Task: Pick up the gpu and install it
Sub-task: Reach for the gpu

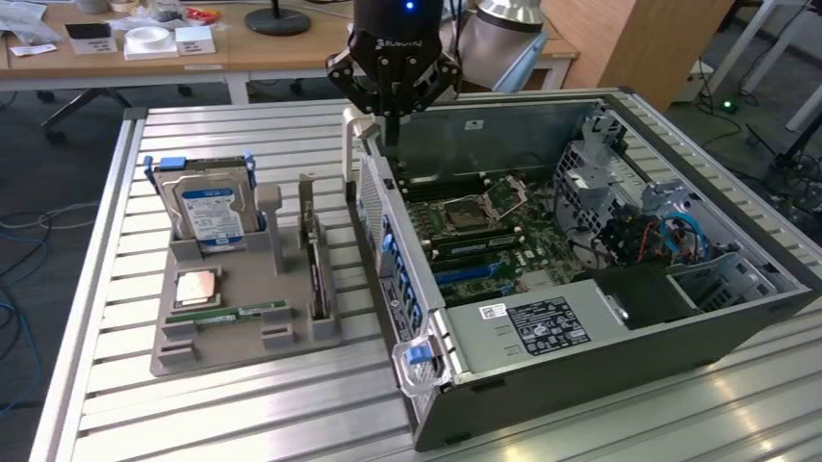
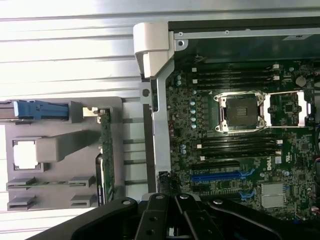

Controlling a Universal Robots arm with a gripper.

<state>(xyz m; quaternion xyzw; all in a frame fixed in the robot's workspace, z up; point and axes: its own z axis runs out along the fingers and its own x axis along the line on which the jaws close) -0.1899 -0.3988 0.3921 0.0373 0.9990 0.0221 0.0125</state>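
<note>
The gpu point(image 1: 316, 265) is a thin dark card standing on edge in a slot at the right side of the grey holder point(image 1: 180, 356), with its silver bracket at the far end. In the wrist view the gpu point(image 2: 106, 150) appears edge-on beside the case wall. My gripper point(image 1: 389, 111) hangs shut and empty above the far left corner of the open computer case point(image 1: 578, 318), well above and behind the gpu. Its black fingers point(image 2: 155, 215) sit together over the case's rim.
The holder also carries an upright hard drive point(image 1: 206, 207), a processor point(image 1: 195, 287) and a green memory stick point(image 1: 229, 313). The case's rear wall point(image 1: 385, 221) rises between holder and motherboard. A slatted metal table point(image 1: 231, 423) bears everything; desks stand behind.
</note>
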